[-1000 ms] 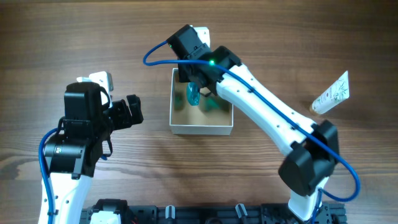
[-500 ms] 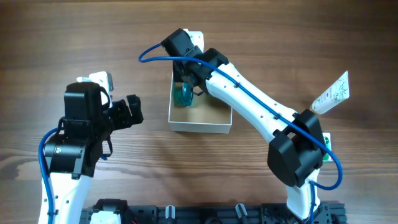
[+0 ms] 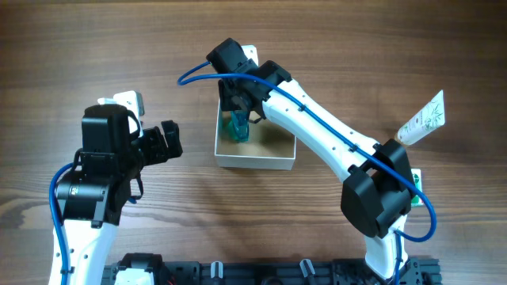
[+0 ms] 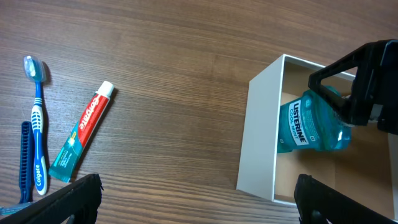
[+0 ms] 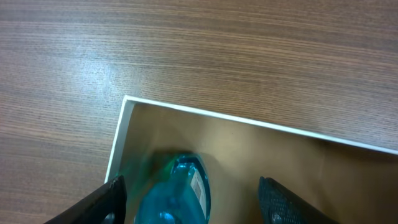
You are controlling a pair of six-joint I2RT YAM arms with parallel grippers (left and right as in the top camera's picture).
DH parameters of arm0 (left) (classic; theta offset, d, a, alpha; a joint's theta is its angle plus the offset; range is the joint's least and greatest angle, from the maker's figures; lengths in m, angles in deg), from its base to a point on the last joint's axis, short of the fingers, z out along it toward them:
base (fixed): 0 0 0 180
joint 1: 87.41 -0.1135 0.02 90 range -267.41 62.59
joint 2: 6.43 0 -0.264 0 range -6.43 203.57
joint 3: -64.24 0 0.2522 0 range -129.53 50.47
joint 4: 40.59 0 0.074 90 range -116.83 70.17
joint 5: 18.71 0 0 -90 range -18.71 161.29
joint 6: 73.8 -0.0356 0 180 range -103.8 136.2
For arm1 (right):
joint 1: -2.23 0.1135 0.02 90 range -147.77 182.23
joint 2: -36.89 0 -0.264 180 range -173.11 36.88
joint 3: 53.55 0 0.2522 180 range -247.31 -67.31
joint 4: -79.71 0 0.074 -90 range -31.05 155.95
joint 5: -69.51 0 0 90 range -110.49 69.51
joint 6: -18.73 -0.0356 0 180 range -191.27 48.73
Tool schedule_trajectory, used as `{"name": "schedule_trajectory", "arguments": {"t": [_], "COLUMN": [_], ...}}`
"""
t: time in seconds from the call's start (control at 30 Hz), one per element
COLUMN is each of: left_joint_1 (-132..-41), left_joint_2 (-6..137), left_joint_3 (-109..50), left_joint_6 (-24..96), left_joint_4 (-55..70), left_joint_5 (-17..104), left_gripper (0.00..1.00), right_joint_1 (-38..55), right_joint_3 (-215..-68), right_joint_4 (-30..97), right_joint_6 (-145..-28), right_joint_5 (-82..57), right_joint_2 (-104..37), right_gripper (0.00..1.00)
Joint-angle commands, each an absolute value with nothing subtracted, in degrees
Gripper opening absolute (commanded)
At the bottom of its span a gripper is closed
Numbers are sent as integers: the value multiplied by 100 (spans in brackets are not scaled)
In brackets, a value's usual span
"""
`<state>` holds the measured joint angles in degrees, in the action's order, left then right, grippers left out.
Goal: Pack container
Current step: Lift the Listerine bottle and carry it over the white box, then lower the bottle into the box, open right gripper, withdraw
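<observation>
The left gripper (image 3: 168,142) hangs spread wide above the wooden table (image 3: 79,47), with a toothbrush (image 4: 37,124) and a toothpaste tube (image 4: 81,140) lying below it. To its right sits the container (image 3: 255,161) at mid-table. A teal Listerine bottle (image 4: 311,121) is in its left half, and the right gripper (image 3: 240,112) is parted wide around the bottle.

Overhead looks straight down; both wrist views share the container (image 4: 261,143).

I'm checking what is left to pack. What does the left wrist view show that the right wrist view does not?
Only left wrist: a blue toothbrush and a red, white and teal toothpaste tube on the wooden table. Only right wrist: no further item, just a closer look down into the white-walled cardboard box. Both: that box holding a teal mouthwash bottle.
</observation>
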<state>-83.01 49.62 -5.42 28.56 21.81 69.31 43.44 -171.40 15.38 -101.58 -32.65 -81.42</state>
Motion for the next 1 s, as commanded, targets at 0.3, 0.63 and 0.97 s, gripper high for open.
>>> {"name": "schedule_trajectory", "arguments": {"t": [0.3,0.63,0.97], "left_joint_1": [-8270,-8270,-8270], "left_joint_2": [4958,4958,4958], "left_joint_3": [-676,-676,-676], "left_joint_6": [2867,2867,2867], "left_joint_4": [2168,2168,2168], "left_joint_5": [6988,6988,6988], "left_gripper": [100,100,100], "right_joint_1": [4407,4506,4512], "right_joint_3": [-17298,-17296,-17296], "right_joint_4": [1177,594,677], "right_joint_6": [-9915,-9797,-9378], "right_joint_5": [-2972,-2723,-2721], "right_joint_2": [-7822,-7820,-7820], "right_gripper": [72,68,39]}}
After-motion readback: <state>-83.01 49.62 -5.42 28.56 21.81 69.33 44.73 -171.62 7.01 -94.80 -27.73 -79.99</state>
